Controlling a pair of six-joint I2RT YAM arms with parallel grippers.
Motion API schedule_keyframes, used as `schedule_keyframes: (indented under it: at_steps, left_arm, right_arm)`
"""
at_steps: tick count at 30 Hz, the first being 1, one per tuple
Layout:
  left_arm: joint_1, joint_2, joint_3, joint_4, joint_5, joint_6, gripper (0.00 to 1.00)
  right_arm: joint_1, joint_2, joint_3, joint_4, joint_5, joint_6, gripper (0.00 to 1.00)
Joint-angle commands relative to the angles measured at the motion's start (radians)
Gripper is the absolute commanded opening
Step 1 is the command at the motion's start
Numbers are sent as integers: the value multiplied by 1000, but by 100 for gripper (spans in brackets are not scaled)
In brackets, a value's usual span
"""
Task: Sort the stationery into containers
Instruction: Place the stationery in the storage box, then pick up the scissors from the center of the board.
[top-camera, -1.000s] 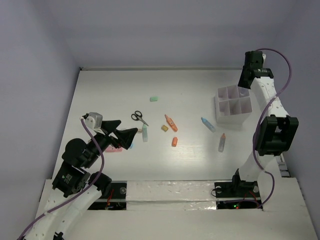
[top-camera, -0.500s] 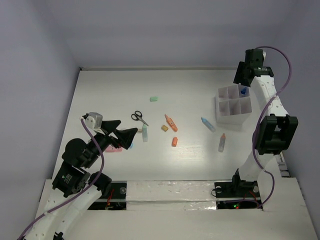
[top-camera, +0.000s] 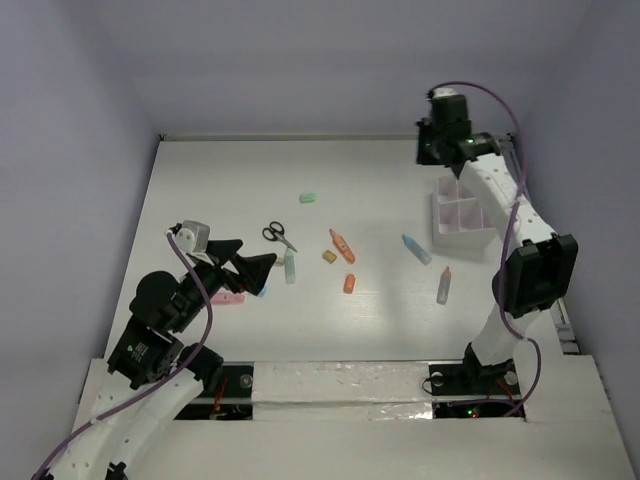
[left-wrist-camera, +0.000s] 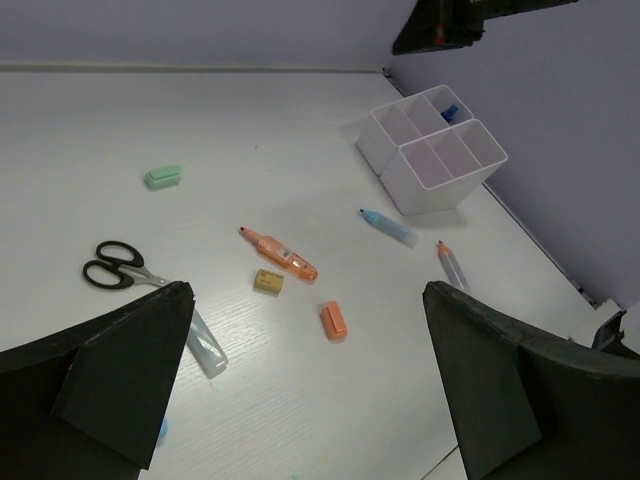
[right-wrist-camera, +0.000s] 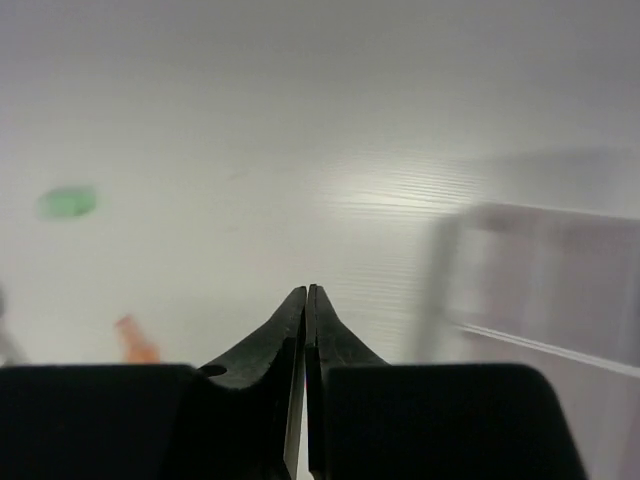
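Top external: closed right hand (top-camera: 432, 151), earlier above the tray (top-camera: 457, 234), now left.

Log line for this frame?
left gripper open, empty | right gripper shut, empty, outside tray | blue item in tray | scissors unsorted

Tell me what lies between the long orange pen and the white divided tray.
A light blue pen lies there, apart from both, seen in the top external view.

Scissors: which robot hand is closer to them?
Left. The left gripper is open, just near-left of the scissors. The right gripper is shut, far across the table by the tray.
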Motion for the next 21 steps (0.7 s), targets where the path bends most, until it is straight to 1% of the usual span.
schedule_keyframes:
  at_steps: [1, 2, 4, 5, 8, 9, 10, 11, 12, 13, 16, 19, 21]
  left_arm:
    - [2, 7, 12, 20, -33, 5, 99]
    - [11, 9, 14, 19, -42, 5, 99]
    - [12, 9, 17, 13, -70, 4, 99]
    - [22, 10, 15, 11, -85, 2, 99]
    - [31, 10, 18, 5, -110, -4, 99]
    - [32, 10, 18, 2, -118, -5, 99]
    - [42, 9, 18, -1, -118, -5, 99]
    - [42, 7, 18, -1, -154, -7, 99]
    - [42, 7, 18, -3, -161, -10, 99]
    - [51, 6, 18, -4, -165, -11, 99]
    - [61, 5, 17, -3, -171, -13, 99]
    - [70, 18, 15, 0, -167, -13, 98]
    - [79, 27, 15, 2, -159, -11, 98]
  right_arm:
    - [180, 1, -54, 143, -239, -31, 8]
    - [248, 18, -62, 159, -273, -31, 8]
    - [313, 56, -53, 196, -312, -29, 8]
    - [374, 105, -24, 199, -324, -34, 9]
    - [453, 184, 26, 230, -321, -37, 11]
    - [488, 239, 64, 236, -330, -36, 11]
    - [500, 267, 88, 237, -329, -32, 14]
    - [513, 297, 114, 234, -324, -32, 15]
    - [534, 360, 171, 231, -307, -34, 17]
    - [543, 389, 200, 221, -297, -45, 21]
    - [563, 496, 306, 207, -261, -57, 29]
    - [582, 589, 392, 185, -246, -75, 34]
    - [582, 629, 435, 165, -240, -86, 34]
